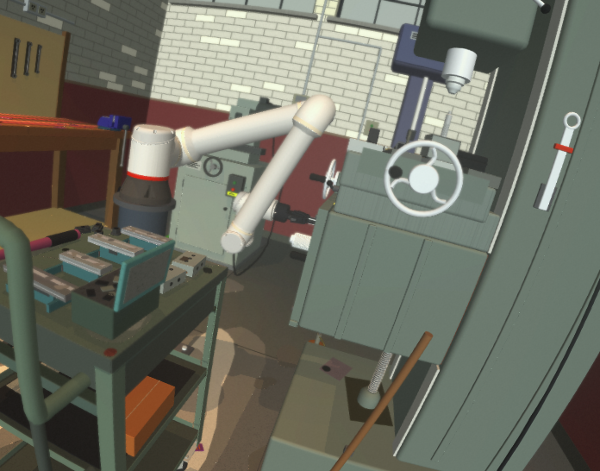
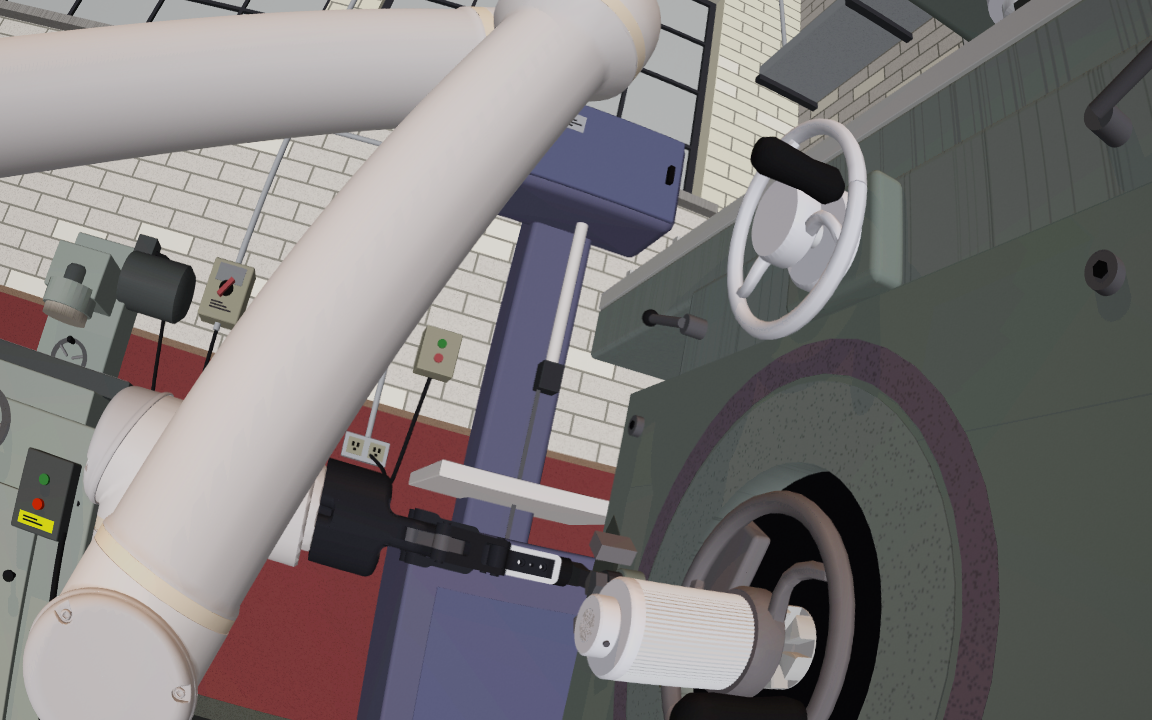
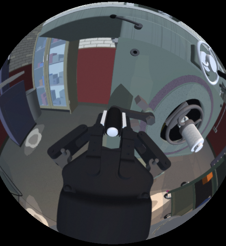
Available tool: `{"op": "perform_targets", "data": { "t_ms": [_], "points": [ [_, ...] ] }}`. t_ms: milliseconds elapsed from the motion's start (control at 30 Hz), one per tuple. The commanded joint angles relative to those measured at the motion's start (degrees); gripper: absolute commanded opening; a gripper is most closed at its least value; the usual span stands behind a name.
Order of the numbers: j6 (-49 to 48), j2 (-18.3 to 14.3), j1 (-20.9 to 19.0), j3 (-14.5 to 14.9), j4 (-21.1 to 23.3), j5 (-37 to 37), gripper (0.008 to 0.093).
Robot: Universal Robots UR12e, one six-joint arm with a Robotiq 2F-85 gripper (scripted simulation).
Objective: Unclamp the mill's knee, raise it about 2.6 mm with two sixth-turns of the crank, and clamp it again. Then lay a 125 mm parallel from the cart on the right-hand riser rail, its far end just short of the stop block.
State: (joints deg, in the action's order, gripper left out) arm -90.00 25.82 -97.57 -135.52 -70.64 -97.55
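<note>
The knee clamp lever is a dark bar with a black grip, sticking out from the left side of the mill's knee. I hold its black grip in my closed gripper. The lever's hub sits at the edge of the round crank recess. The white knurled crank handle juts out of that recess, just right of and below my fingers. The parallels lie in a teal tray on the cart, far left.
The knee's face is right beside my fingers. A white handwheel sits above. The blue drill press column stands behind my wrist. The cart stands to the left, with open floor between.
</note>
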Motion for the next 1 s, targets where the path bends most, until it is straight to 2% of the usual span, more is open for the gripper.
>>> {"op": "perform_targets", "data": {
  "t_ms": [0,967],
  "points": [
    [0.00,0.23,0.03,-0.03,0.17,0.00,0.0080],
    [0.00,3.28,1.30,-1.99,-0.92,1.27,0.0080]
  ]
}}
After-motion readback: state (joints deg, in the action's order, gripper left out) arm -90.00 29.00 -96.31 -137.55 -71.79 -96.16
